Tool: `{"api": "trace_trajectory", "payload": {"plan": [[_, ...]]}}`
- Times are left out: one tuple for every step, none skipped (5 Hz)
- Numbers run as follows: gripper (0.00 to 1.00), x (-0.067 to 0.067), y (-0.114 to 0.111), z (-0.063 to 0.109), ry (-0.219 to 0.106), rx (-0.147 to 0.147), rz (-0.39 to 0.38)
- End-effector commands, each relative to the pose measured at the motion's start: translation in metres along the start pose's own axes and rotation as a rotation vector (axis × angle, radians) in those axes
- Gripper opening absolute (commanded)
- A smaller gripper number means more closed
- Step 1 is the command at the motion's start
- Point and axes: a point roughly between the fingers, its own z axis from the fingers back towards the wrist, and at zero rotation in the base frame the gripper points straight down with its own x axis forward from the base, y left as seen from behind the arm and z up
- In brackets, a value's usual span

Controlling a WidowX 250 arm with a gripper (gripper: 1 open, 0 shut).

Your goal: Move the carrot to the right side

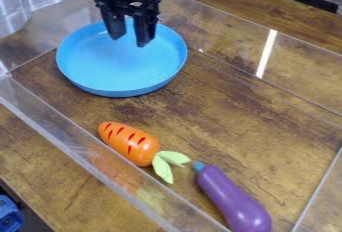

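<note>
Jaws (128, 34) parted, gap between tips clearly visible, nothing held, above the blue plate (122, 60).

The orange carrot (130, 144), dark-grooved, lies on the wood, seemingly flat.

you have one view here, labelled camera, so there is no second view to share ground with. it looks down at a slant from above the desk (201, 106), near enough that the desk runs past the frame's edges, and faces your jaws (128, 31), which sit high in the frame, left of centre.
</note>
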Motion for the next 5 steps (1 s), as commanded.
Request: {"api": "trace_trajectory", "payload": {"plan": [[1.0, 0.002, 0.008, 0.011, -0.042, 0.023, 0.054], [1.0, 0.003, 0.003, 0.003, -0.039, 0.026, 0.071], [1.0, 0.003, -0.004, -0.004, -0.037, 0.031, 0.086], [1.0, 0.008, 0.003, 0.002, -0.04, 0.036, 0.062], [1.0, 0.013, 0.009, 0.008, -0.043, 0.042, 0.038]]}}
